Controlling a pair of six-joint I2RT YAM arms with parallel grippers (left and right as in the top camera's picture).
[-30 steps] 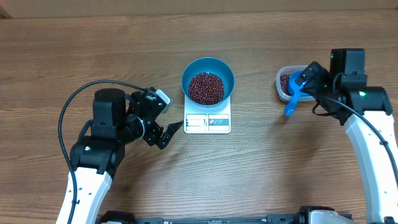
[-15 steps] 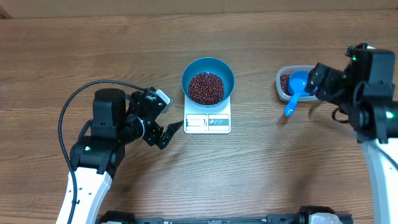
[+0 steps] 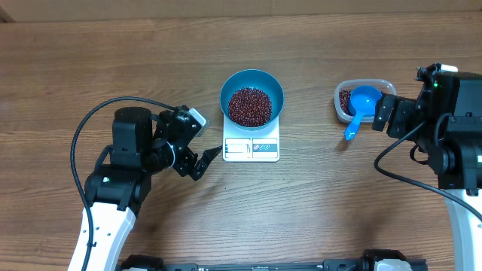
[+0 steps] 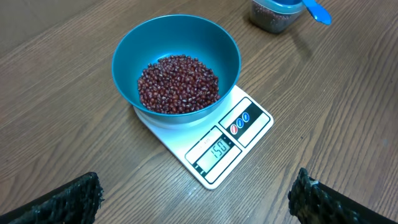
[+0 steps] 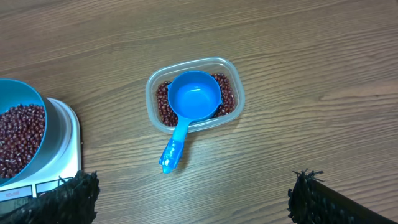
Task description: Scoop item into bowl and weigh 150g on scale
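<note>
The bowl (image 4: 186,37) sits on the scale (image 4: 249,118) so the scale can weigh the beans (image 4: 178,84) heaped inside it. The little screen (image 4: 217,149) reads 150, so I think the weighing is done. The scoop (image 5: 189,102) rests on the tub (image 5: 151,99), its cup over the spare beans and its handle sticking out over the worktop (image 5: 311,124). It looks parked there. The left pincer (image 4: 194,196) is wide open, holding nothing, near the scale. The right pincer (image 5: 193,193) is wide open and empty too, near the tub.
</note>
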